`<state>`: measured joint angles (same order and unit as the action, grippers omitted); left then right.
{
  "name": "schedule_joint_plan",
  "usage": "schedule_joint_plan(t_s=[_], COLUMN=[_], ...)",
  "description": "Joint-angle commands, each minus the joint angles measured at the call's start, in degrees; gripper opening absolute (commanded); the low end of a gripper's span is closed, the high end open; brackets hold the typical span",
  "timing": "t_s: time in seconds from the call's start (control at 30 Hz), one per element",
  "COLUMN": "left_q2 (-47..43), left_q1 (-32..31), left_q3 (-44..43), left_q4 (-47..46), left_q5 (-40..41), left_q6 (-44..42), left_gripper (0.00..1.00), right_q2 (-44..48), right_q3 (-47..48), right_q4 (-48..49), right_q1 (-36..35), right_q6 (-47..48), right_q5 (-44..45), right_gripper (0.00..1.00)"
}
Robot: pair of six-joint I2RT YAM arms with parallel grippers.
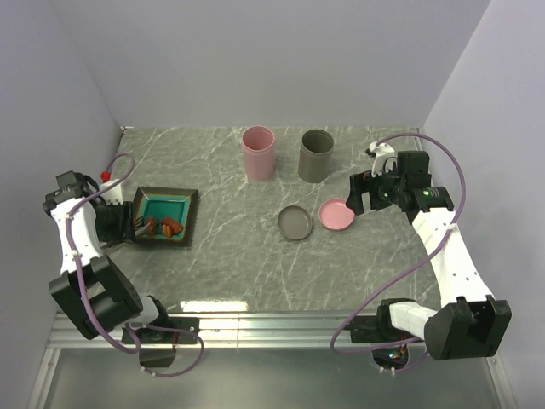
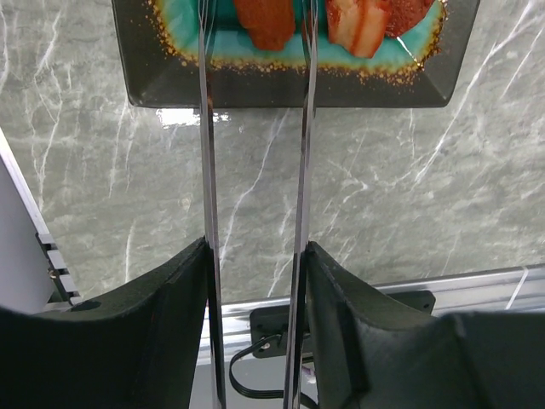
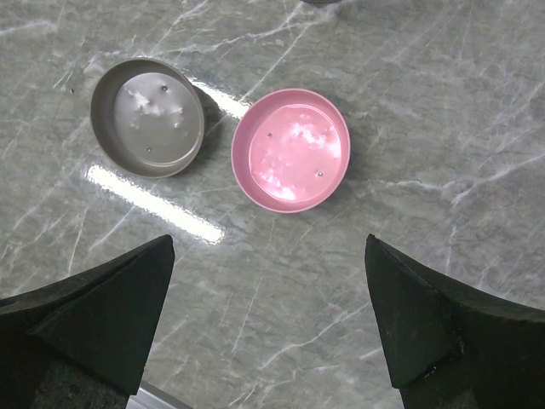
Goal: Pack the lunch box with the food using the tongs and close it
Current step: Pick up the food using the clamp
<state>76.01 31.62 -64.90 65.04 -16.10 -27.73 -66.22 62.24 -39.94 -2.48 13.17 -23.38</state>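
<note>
My left gripper is shut on the tongs, its fingers pressing the two thin metal arms from outside. The arms still stand apart and reach over the near rim of the teal tray. The food lies on that tray: an orange piece between the tong arms and a red and pale piece beside it. The lunch box's pink container and grey container stand open at the back. My right gripper hangs open and empty above the table.
A grey lid and a pink lid lie upturned side by side on the marble table, just ahead of my right gripper. The small red thing at the far left is part of my left arm's wrist.
</note>
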Motion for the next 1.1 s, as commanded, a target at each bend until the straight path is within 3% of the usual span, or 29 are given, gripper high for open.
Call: schedule_joint_plan(t_s=[0.0,0.5,0.77,1.07], left_q2=[-0.3,-3.1,-4.1,-3.4], left_q1=[-1.0,-3.1,-3.1,-3.1], left_q3=[0.6,1.3,1.9,0.0], left_q4=[-2.1,-0.9,0.5,0.4], left_q5=[0.1,5.6,5.4,4.4], left_q6=[1.9,1.4,0.8,1.3], left_gripper=[0.52,0.44,0.50,0.38], right_q2=[1.7,2.6,2.9,3.4], right_q3=[0.8,0.4,0.3,-0.3], right_q4=[0.6,0.6,0.7,0.9], right_q1=[-0.4,-0.3,-0.3,-0.4], right_q6=[0.6,0.6,0.5,0.6], right_q5=[0.4,0.9,0.9,1.2], right_gripper=[1.00,1.00,1.00,1.00])
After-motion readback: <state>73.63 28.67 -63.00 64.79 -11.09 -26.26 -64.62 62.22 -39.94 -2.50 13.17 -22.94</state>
